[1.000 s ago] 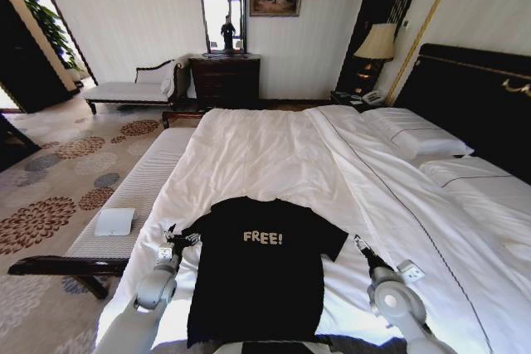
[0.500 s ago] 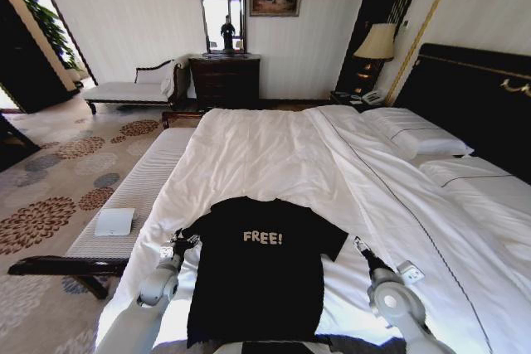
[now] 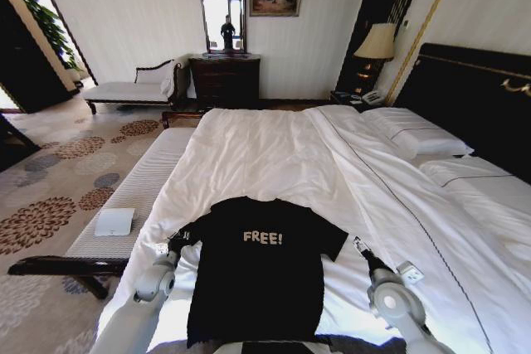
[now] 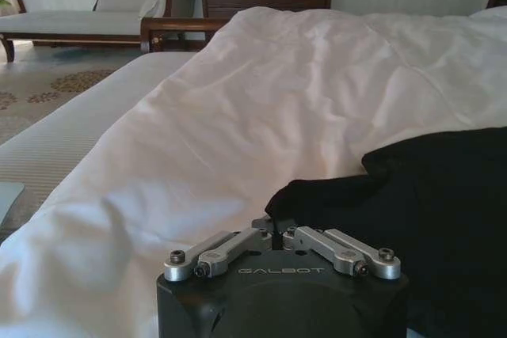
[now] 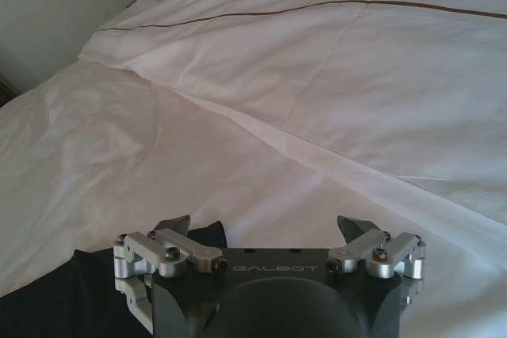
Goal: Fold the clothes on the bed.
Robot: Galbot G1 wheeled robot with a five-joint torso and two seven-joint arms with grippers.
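On the bed (image 3: 274,155), the left gripper (image 3: 179,240) has been closed in on the left sleeve of the flat shirt (image 3: 257,267) and pinches it, so folding can begin, while the right gripper (image 3: 359,245) is held spread beside the right sleeve.

T-shirt (image 3: 253,267) lies flat on the bed (image 3: 274,151) near its foot edge, pillows (image 3: 415,134) off at the headboard side, bench (image 3: 124,205) along the bed's left edge.
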